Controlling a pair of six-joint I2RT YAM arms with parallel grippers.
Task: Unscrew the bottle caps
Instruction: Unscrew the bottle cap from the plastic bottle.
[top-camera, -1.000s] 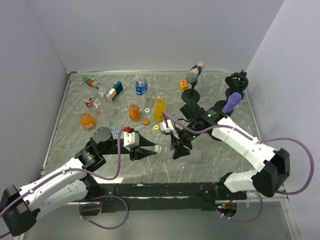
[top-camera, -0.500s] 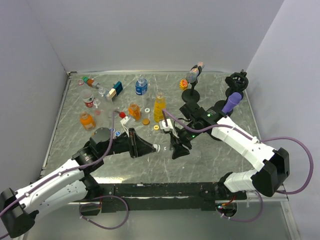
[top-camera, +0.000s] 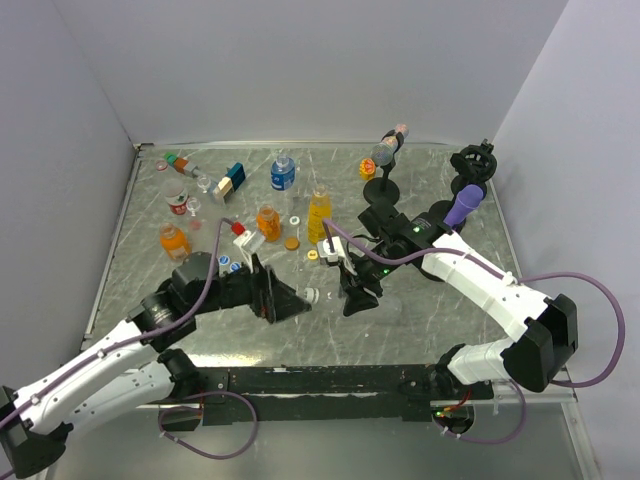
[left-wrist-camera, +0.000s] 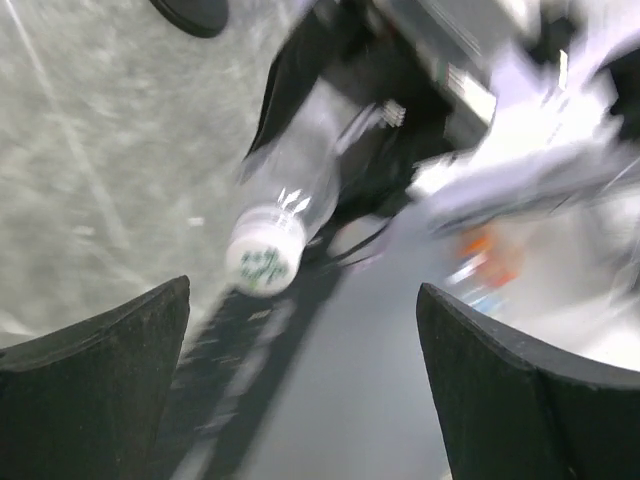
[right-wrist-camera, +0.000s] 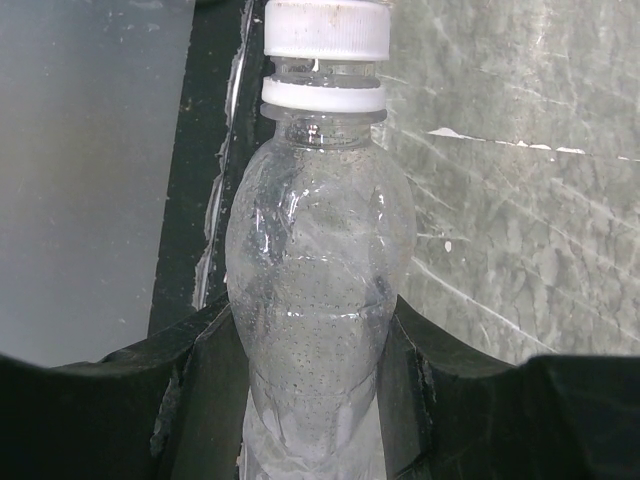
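A clear bottle (right-wrist-camera: 320, 300) lies level above the table, and my right gripper (right-wrist-camera: 315, 390) is shut on its body. Its white cap (right-wrist-camera: 325, 28) sits on the neck just above a white ring. From above, the cap (top-camera: 312, 295) points left toward my left gripper (top-camera: 296, 298). My left gripper (left-wrist-camera: 305, 400) is open, with the cap (left-wrist-camera: 265, 262) a little ahead of its fingers and touching neither. More bottles stand at the back: a blue-labelled one (top-camera: 283, 173), two orange ones (top-camera: 268, 222) (top-camera: 174, 241) and a yellow one (top-camera: 319, 217).
Loose caps lie mid-table: orange (top-camera: 292, 242), yellow (top-camera: 313, 255), blue (top-camera: 228, 265). A red-labelled clear bottle and toy blocks (top-camera: 232, 178) sit at the back left. Black stands (top-camera: 385, 175) and a purple piece (top-camera: 462, 207) rise at the back right.
My left gripper was shut on the white cap, turned, then opened and drew back slightly left. The cap stays on the bottle. The right arm has not moved.
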